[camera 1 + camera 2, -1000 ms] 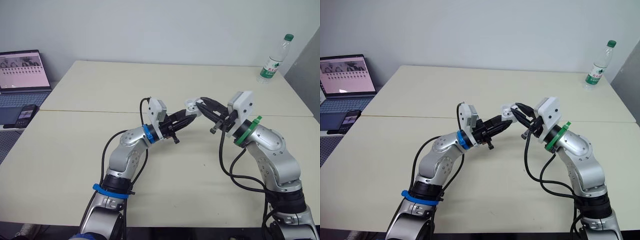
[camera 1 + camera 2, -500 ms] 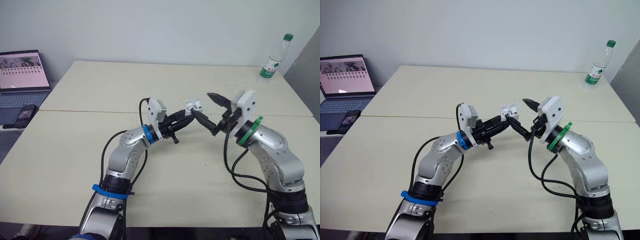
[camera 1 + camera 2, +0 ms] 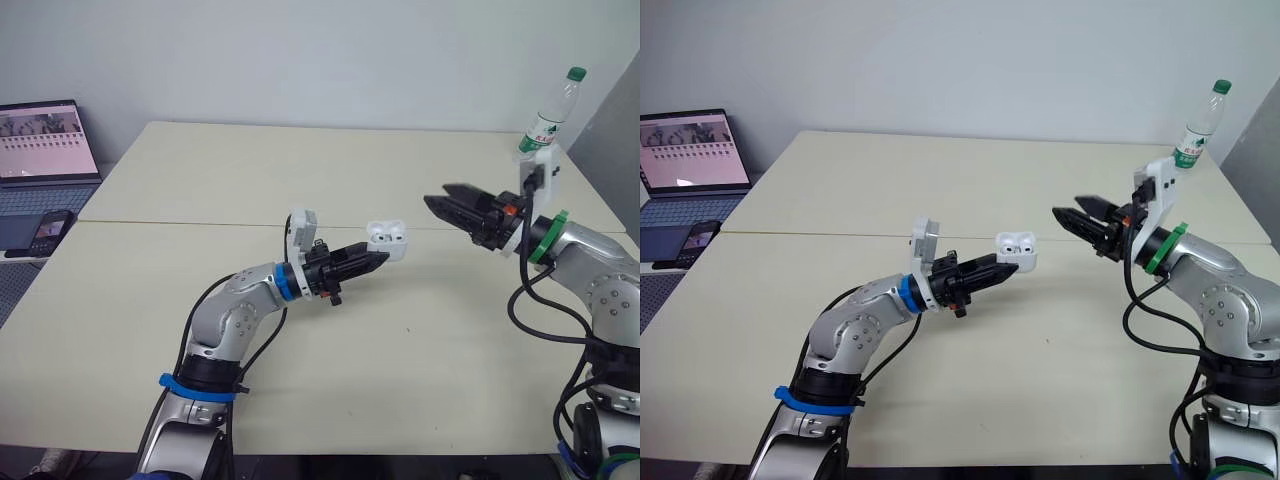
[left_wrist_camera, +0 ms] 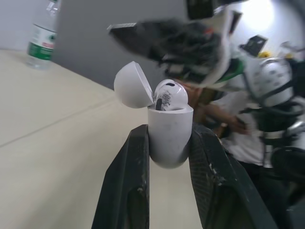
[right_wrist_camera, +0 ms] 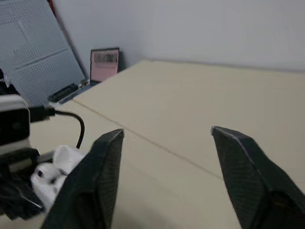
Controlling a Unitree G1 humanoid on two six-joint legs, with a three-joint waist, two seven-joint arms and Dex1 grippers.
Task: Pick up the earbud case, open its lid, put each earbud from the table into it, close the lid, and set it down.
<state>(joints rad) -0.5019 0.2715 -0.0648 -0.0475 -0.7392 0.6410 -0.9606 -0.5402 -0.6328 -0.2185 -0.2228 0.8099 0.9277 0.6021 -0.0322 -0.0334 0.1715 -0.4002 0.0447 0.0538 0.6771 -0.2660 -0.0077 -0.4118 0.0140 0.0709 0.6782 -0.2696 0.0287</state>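
The white earbud case [image 3: 386, 243] is held above the table with my left gripper [image 3: 372, 258] shut on its body. In the left wrist view the case [image 4: 169, 136] sits between the two black fingers [image 4: 126, 181], its lid [image 4: 133, 86] hinged open, a white earbud [image 4: 169, 95] showing in the top. Two earbud heads [image 3: 1016, 242] show in the case. My right gripper [image 3: 440, 200] hangs open to the right of the case, well apart from it, with nothing between its fingers [image 5: 102, 176]. From the right wrist view, the case [image 5: 57, 167] lies ahead and off to one side.
A water bottle [image 3: 545, 115] stands at the table's far right corner. A laptop [image 3: 45, 140] and a phone [image 3: 50, 230] lie on a separate surface to the left. A seam [image 3: 180, 221] runs across the cream table.
My right gripper has drawn back to the right, away from the case's lid, and opened. My left gripper has moved down a little with the case in it.
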